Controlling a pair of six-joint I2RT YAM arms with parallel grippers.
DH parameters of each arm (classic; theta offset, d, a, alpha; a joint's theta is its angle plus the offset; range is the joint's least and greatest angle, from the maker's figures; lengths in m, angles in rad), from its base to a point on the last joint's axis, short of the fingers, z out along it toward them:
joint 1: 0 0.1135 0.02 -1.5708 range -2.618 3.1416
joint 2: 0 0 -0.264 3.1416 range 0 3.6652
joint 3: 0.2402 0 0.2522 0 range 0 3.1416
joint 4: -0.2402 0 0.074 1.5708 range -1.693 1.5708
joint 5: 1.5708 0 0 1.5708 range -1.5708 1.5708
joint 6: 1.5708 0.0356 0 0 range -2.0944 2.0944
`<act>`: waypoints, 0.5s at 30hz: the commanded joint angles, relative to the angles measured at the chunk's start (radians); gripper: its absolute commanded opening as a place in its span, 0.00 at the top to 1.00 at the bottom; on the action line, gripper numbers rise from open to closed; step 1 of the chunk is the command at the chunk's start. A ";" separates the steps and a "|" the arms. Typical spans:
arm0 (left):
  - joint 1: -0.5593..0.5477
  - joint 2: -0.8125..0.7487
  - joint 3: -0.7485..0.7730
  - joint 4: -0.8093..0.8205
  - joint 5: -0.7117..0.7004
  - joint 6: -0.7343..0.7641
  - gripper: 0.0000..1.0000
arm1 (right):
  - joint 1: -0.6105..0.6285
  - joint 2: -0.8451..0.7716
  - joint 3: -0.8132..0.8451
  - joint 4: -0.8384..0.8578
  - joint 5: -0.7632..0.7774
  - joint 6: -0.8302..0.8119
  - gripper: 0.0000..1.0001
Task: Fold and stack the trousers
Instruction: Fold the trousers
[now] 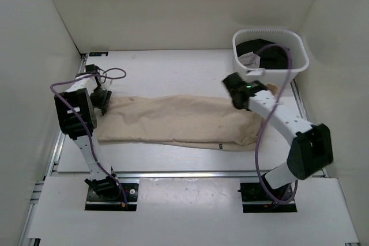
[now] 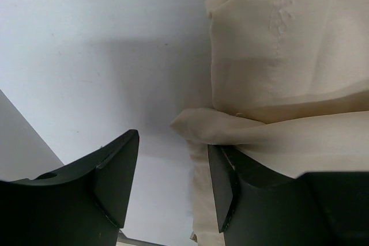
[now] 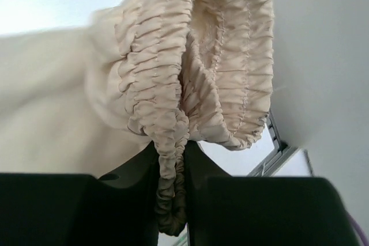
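Observation:
Beige trousers [image 1: 179,120] lie folded lengthwise across the white table, leg ends at the left, waistband at the right. My left gripper [image 1: 102,101] is open at the leg-end corner; in the left wrist view the hem [image 2: 277,56] lies beside and over the right finger [image 2: 230,182], with bare table between the jaws [image 2: 173,182]. My right gripper [image 1: 241,97] is shut on the gathered elastic waistband [image 3: 173,142] and holds it lifted; the waistband opening [image 3: 230,56] hangs above the fingers.
A white laundry basket [image 1: 270,56] with dark clothes stands at the back right, just behind the right gripper. White walls enclose the table at the left, back and right. The metal table rail [image 1: 173,174] runs along the near edge.

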 commanded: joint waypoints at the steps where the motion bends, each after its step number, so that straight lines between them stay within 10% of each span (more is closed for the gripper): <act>1: 0.003 -0.023 -0.049 -0.026 0.022 -0.019 0.37 | 0.295 0.124 0.129 -0.229 0.129 0.193 1.00; 6: 0.003 0.007 -0.058 -0.026 0.031 -0.028 0.37 | 0.657 0.427 0.462 -0.441 0.149 0.399 1.00; 15: 0.003 -0.003 -0.068 -0.026 0.032 -0.028 0.37 | 0.810 0.657 0.649 -0.328 0.040 0.349 1.00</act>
